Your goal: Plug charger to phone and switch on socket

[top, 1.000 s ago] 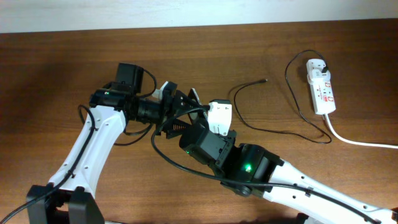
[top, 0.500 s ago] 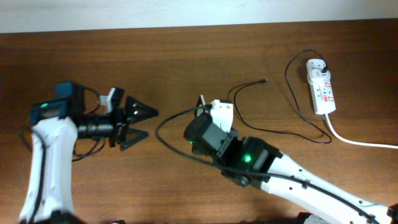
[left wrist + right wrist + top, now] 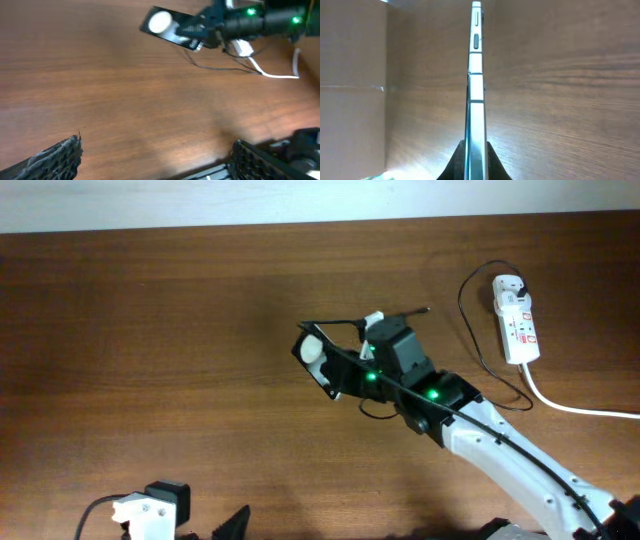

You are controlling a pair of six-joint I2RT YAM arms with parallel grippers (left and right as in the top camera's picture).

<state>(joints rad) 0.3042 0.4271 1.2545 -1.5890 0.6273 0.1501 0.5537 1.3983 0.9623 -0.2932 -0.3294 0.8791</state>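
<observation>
The right hand [image 3: 338, 366] is clamped on the small flat black rectangular phone [image 3: 318, 358], holding it on edge near the middle of the brown wooden desk [image 3: 150, 330]. In the right wrist view the phone [image 3: 475, 85] shows edge-on, a thin pale metal rim with side buttons, pinched at its lower end between the 2 dark fingers [image 3: 454, 162]. In the left wrist view the same phone [image 3: 172, 29] shows 1 white round patch and tiny white lettering, and appears lifted off the desk at the tip of the right arm [image 3: 500, 445] with its green lights.

The long thin black charger cable [image 3: 420, 311] lies on the desk on the far side of the right hand, its small connector tip apart from the phone. The cable loops right, and its black plug [image 3: 519, 283] sits in the far end of the white elongated socket strip [image 3: 518, 325] at the right of the desk. I cannot tell how the strip's red-marked switches are set. A thick white cord [image 3: 580, 408] trails from the strip's near end towards the right edge.

The left hand [image 3: 155, 160] is at the near left edge, well apart from everything. Its 2 ribbed black fingers [image 3: 55, 157] are spread wide with nothing between them.
</observation>
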